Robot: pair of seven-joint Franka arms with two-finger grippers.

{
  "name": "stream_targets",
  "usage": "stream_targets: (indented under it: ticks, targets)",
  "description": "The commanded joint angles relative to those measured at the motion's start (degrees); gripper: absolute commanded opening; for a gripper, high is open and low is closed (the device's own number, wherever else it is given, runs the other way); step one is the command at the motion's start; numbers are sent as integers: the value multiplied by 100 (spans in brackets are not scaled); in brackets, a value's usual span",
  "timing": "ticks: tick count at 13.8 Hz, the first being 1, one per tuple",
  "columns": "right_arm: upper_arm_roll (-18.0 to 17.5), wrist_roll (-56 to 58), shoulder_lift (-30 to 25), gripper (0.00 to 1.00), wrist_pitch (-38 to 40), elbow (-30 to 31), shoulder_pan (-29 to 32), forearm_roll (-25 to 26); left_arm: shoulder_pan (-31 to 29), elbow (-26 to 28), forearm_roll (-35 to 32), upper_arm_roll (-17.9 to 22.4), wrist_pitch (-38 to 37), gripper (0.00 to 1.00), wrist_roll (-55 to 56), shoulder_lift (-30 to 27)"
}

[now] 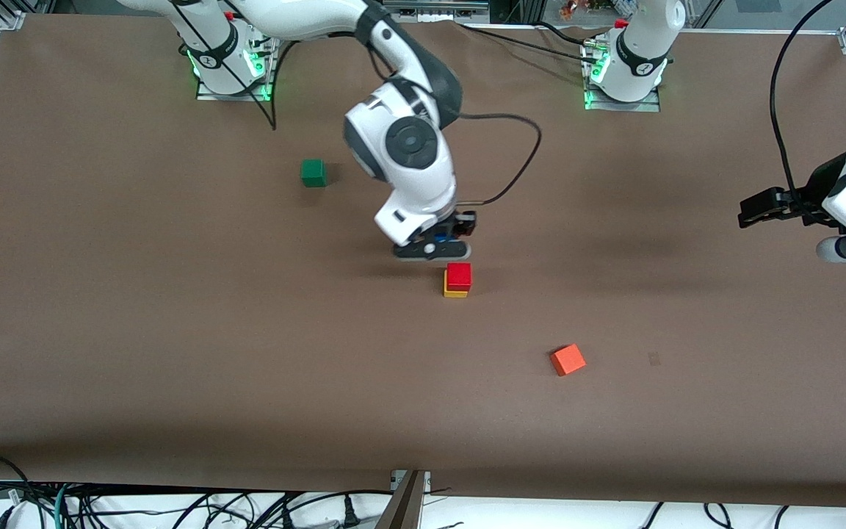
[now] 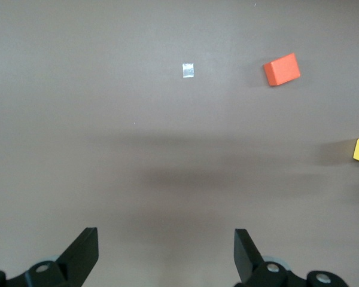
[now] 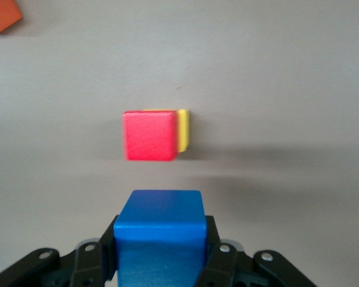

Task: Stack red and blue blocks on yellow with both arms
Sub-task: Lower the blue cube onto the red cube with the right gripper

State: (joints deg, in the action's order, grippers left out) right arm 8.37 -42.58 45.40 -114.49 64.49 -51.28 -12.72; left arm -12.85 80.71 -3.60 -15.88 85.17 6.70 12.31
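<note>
Blue block held just short of the red-on-yellow stack

Red block [image 1: 458,275] sits on the yellow block [image 1: 455,292] at the middle of the front view, set slightly askew so a strip of yellow shows along one edge in the right wrist view. The right gripper [image 1: 443,245] hangs just above and slightly toward the top of the frame from that pair, its fingers clamped on the blue block [image 3: 160,233], which shows only as a sliver in the front view. In the right wrist view the blue block fills the lower centre, with the stack directly ahead of it in mid-frame, close to in line. The coming move likely turns on that small offset: carry blue toward the front camera until it is over red, then lower it. The right arm is clearly the nearer one. The left gripper [image 2: 166,254] waits over bare table at the right edge of the front view, jaws spread with nothing between them. An orange block [image 1: 568,360] lies lower right of the stack, a green block [image 1: 313,173] upper left
</note>
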Motion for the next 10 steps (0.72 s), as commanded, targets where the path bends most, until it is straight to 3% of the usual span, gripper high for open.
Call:
stream_targets:
  ticks: [1,3,6,10]
  targets:
    - [68,-102,398,32,-2,-683,57,-55,-103,120,149,-38,-9,100,-142,-89]
    - [77,-58,539,32,-336,-701,31,-37,-112,120,140,-38,-18,100,-142,-80]
    - [68,39,724,32,-653,-719,22,375,-77,94,114,-46,-9,100,-90,-80]
    - [68,30,821,32,-838,-719,22,385,-103,94,105,-46,-9,100,-160,-80]
